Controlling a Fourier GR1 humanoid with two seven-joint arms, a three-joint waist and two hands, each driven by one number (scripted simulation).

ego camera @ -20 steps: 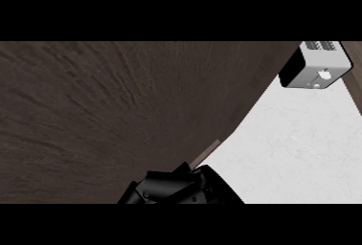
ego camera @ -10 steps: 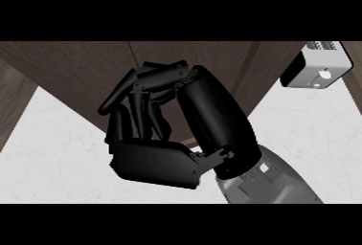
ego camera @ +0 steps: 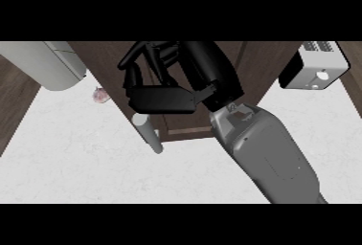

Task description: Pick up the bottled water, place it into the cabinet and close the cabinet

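Observation:
My right hand (ego camera: 164, 98) is held up in the middle of the view, its grey forearm rising from the lower right. Its fingers (ego camera: 141, 57) are loosely bent and hold nothing, lying against the dark brown cabinet door (ego camera: 258, 62). The door's grey bar handle (ego camera: 148, 134) shows just below the palm. No bottled water can be seen; the hand and door hide what lies behind them. My left hand does not show.
A white rounded appliance (ego camera: 50, 64) sits at the top left and a white toaster (ego camera: 314, 72) at the top right. A small pink object (ego camera: 99, 95) lies on the pale counter (ego camera: 84, 162) beside the cabinet. Dark wood borders the far left.
The dark door filled most of the view one second ago, with the hand low. The hand has risen to the middle, and more of the counter and the handle have come into view.

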